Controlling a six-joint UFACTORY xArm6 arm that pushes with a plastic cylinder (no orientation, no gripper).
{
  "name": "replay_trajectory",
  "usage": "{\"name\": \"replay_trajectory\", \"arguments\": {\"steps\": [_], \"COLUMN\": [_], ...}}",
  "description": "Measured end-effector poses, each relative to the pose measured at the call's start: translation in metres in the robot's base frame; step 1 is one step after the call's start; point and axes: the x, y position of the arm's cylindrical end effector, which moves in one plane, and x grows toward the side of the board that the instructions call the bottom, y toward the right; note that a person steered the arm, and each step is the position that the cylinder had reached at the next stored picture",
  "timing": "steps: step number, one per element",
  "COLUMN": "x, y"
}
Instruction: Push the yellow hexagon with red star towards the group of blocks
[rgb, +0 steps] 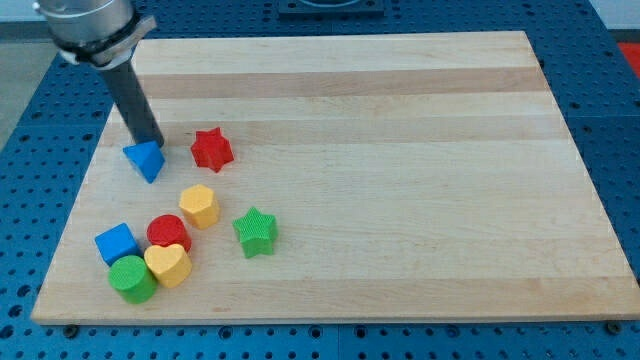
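The yellow hexagon sits at the view's lower left. The red star lies above it, a small gap apart. My tip rests at the top of the blue triangle, left of the red star. A group sits below the hexagon: a red cylinder, a blue cube, a yellow heart and a green cylinder. A green star lies right of the hexagon.
The blocks lie on a light wooden board set on a blue perforated table. The board's left edge is close to the blue triangle and the group.
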Motion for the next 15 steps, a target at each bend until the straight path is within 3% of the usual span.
{"name": "replay_trajectory", "arguments": {"steps": [2, 3, 4, 7, 8, 15], "x": [0.077, 0.092, 0.082, -0.042, -0.014, 0.059], "y": [0.000, 0.004, 0.014, 0.045, 0.104, 0.088]}}
